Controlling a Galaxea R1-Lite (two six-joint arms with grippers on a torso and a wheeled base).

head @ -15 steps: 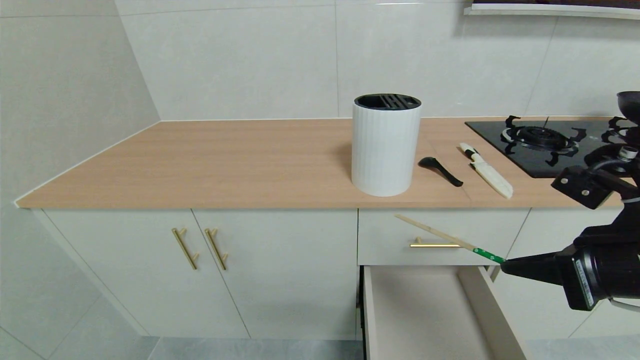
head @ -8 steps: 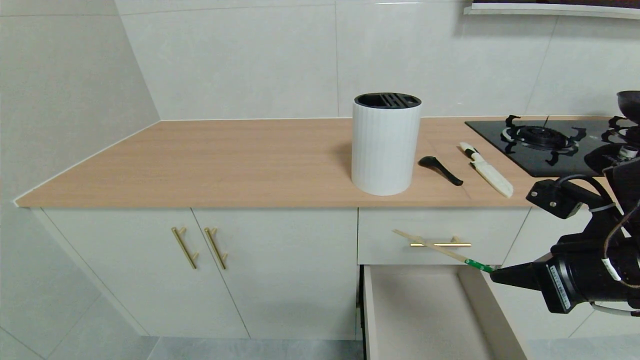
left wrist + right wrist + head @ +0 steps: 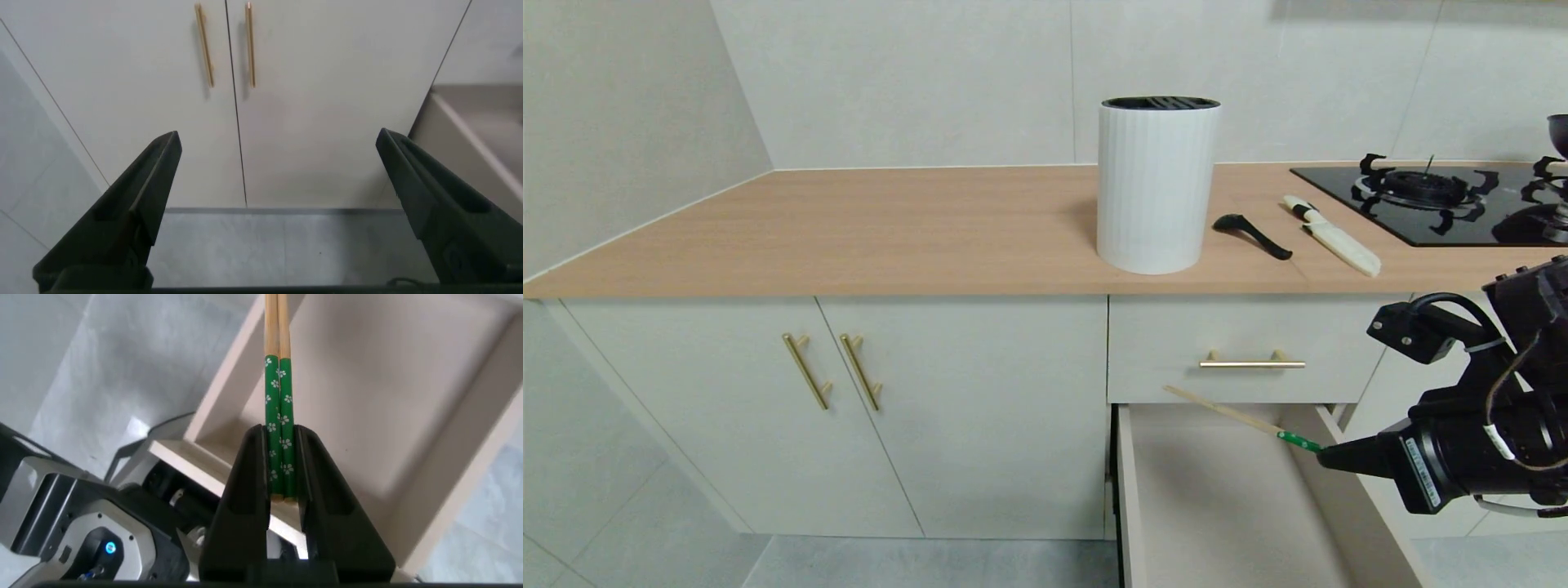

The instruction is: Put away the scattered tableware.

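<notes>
Above the open drawer [image 3: 1129, 490], the right gripper [image 3: 1327, 452] is clamping a pair of chopsticks [image 3: 1232, 414] by their green ends, apparently for stowing inside; the left gripper [image 3: 278, 151] is hanging, jaws spread.

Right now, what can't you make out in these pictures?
- Open drawer: its front end, head view, cut off by the bottom edge.
- White holder: its inside, head view, top seen almost edge-on.
- Chopsticks: their tips, right wrist view, cut off by the top edge.
- Stove: its right part, head view, cut off by the side edge.
</notes>
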